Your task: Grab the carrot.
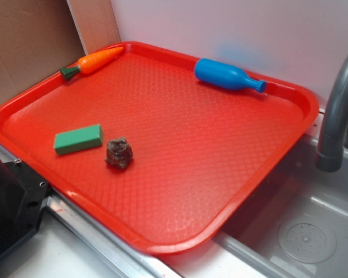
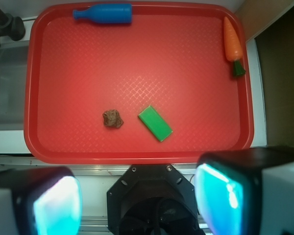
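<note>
The carrot (image 2: 232, 40) is lying at the upper right of the wrist view, hugging the red tray's (image 2: 137, 155) rim. The tool (image 2: 137, 198) is hanging spread and empty at the bottom edge — well apart from it. It is needing a long reach, fingers straddling the orange body crosswise — clear of the rim.

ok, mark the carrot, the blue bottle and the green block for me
carrot (image 1: 98, 59), exterior view, middle of the orange body.
blue bottle (image 1: 223, 75), exterior view, wide part of the body.
green block (image 2: 155, 123), wrist view, centre of its top face.
</note>
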Controlling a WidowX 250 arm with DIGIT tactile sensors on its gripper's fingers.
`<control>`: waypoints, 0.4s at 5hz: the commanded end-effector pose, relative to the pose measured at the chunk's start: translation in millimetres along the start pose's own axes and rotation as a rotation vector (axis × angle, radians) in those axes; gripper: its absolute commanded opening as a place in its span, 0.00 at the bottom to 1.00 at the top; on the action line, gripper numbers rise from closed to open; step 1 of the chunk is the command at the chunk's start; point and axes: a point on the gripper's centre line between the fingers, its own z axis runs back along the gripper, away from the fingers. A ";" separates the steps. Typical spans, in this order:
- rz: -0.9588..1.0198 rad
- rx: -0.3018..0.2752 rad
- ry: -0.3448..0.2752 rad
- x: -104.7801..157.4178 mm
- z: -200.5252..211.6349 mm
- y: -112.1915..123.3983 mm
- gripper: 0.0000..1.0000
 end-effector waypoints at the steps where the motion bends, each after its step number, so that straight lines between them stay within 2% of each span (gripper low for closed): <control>1: 0.000 0.000 0.000 0.0 0.0 0.0 1.00; 2: -0.074 0.085 -0.037 38.8 -22.6 38.1 1.00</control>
